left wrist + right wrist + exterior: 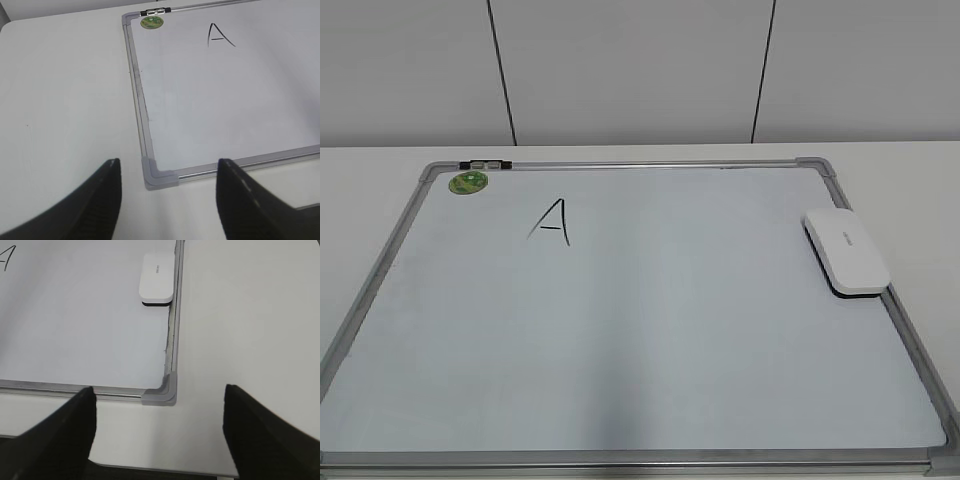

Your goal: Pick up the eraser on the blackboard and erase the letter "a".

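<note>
The blackboard (650,330) is a white board with a silver frame and lies flat on the table. It also shows in the left wrist view (225,100) and the right wrist view (75,330). The eraser (846,250) lies on its right edge, also seen in the right wrist view (157,279). No small lowercase "a" shows; only a tall capital "A" (552,221) is written at upper left. My left gripper (168,161) is open and empty over the board's near left corner. My right gripper (158,388) is open and empty over the near right corner. Neither gripper shows in the exterior view.
A round green sticker (468,182) sits at the board's far left corner beside a small dark clip (485,163) on the frame. The white table (900,160) surrounds the board. Its front edge (150,467) lies just below my right gripper. A panelled wall stands behind.
</note>
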### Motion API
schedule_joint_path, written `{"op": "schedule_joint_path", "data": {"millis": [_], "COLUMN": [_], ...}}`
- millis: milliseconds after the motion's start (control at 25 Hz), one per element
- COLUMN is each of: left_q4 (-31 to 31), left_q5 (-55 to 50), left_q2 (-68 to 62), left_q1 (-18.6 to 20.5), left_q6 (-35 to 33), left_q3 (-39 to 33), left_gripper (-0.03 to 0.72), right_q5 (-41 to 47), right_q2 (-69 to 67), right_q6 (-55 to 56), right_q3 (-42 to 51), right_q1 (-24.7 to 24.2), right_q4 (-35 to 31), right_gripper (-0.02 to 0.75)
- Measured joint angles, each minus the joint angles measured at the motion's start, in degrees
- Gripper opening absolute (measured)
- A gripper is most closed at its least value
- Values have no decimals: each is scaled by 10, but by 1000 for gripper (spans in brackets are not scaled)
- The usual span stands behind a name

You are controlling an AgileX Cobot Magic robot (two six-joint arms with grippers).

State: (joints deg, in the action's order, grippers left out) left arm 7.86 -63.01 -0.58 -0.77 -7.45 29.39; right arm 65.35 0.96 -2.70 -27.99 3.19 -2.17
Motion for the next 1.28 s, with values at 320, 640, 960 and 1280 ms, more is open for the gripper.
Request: {"op": "schedule_joint_path", "data": {"millis": [320,640,960,1280], "left_q4": [0,0,0,0], "left_q5": [0,0,-1,-1], "left_q2": [0,0,0,0], "left_q1": [0,0,0,0], "left_q6": [0,0,0,0], "left_q3": [0,0,0,0], "left_gripper": [442,425,422,396], "right_q5": [0,0,0,0], "right_q2": [0,0,0,0], "right_q6": [0,0,0,0], "right_q3": [0,0,0,0], "right_q1": [0,0,0,0], "right_q4": [0,1,1,2], "right_gripper": [587,587,587,587]}}
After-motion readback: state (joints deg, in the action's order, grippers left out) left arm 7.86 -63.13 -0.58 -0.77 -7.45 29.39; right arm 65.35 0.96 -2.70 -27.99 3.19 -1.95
